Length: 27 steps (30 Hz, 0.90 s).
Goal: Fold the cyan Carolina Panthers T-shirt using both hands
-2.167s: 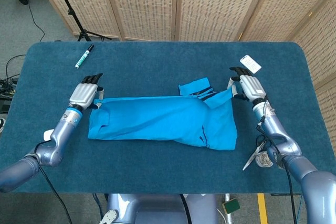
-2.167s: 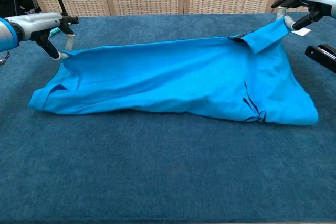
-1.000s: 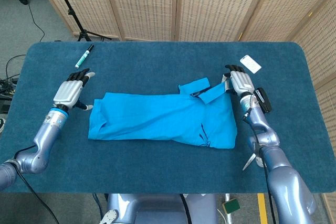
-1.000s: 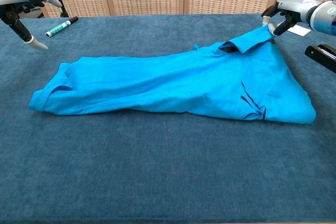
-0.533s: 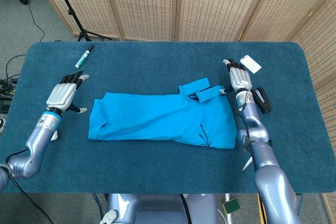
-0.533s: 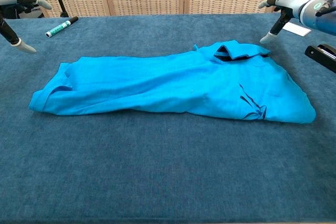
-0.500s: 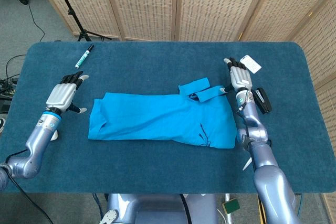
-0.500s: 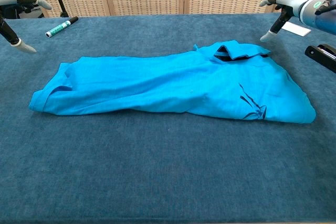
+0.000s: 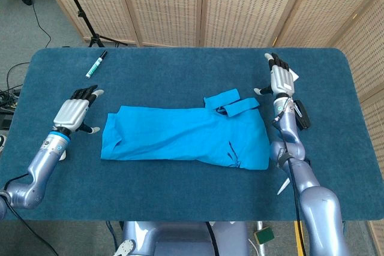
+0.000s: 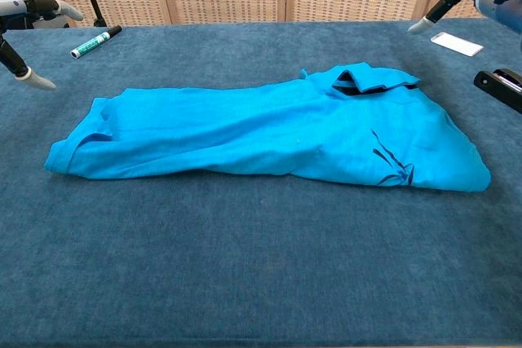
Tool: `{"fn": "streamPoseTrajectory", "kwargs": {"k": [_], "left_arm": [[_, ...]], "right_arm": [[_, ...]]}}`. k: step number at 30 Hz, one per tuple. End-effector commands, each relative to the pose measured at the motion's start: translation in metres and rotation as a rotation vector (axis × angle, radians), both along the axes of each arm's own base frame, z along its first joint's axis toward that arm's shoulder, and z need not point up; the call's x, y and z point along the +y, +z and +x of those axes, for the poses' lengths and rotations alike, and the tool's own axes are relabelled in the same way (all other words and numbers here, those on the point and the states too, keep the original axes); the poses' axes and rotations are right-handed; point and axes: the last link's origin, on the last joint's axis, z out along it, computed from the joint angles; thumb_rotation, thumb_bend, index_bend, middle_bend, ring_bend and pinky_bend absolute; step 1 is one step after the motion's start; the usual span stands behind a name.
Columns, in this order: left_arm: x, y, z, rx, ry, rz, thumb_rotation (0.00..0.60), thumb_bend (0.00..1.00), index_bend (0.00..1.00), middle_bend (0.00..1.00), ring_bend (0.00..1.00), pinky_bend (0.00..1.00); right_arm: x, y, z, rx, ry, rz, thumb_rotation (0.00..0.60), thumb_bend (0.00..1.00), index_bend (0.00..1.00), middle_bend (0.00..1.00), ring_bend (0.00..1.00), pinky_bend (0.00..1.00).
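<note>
The T-shirt (image 9: pixel 186 135) lies folded into a long cyan band across the middle of the table (image 9: pixel 180 202), with a loose sleeve flap doubled over on top near its far right end and dark markings showing toward the near right corner. Nothing is touching it. My left hand (image 9: pixel 72 114) sits off the shirt's left end, apart from the cloth, fingers spread and holding nothing, raised above the blue surface. My right hand (image 9: pixel 281 80) is raised beyond the shirt's far right corner, fingers apart and pointing away from me, also holding nothing. In the chest view it shows only at the top right edge. Just behind that hand lies a small white card (image 10: pixel 457 43), and a black object (image 10: pixel 498 87) sits beside my right forearm. A green marker (image 9: pixel 95 64) lies at the far left, well apart from the shirt.
</note>
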Motion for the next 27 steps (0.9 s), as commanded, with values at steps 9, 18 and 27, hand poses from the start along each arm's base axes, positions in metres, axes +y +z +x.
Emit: {"fn": "streamPoseTrajectory", "kwargs": {"k": [9,18,27], "left_arm": [[-0.04,0.011,-0.029,-0.005,-0.048,-0.082,0.6,0.15,0.0,0.0,0.0,0.0],[-0.051,0.003,-0.037,-0.006,-0.061,-0.143,0.6,0.21,0.0,0.0,0.0,0.0],[-0.056,-0.016,-0.024,0.013,-0.076,-0.23,0.6,0.26,0.01,0.0,0.0,0.0]], "right_arm": [[0.102,0.048,-0.043,0.073,0.168,0.134,0.6,0.0,0.0,0.0,0.0,0.0],[0.184,0.081,-0.07,0.129,0.115,0.176,0.6,0.0,0.0,0.0,0.0,0.0],[0.238,0.102,-0.087,0.121,0.082,0.153,0.6,0.0,0.0,0.0,0.0,0.0]]}}
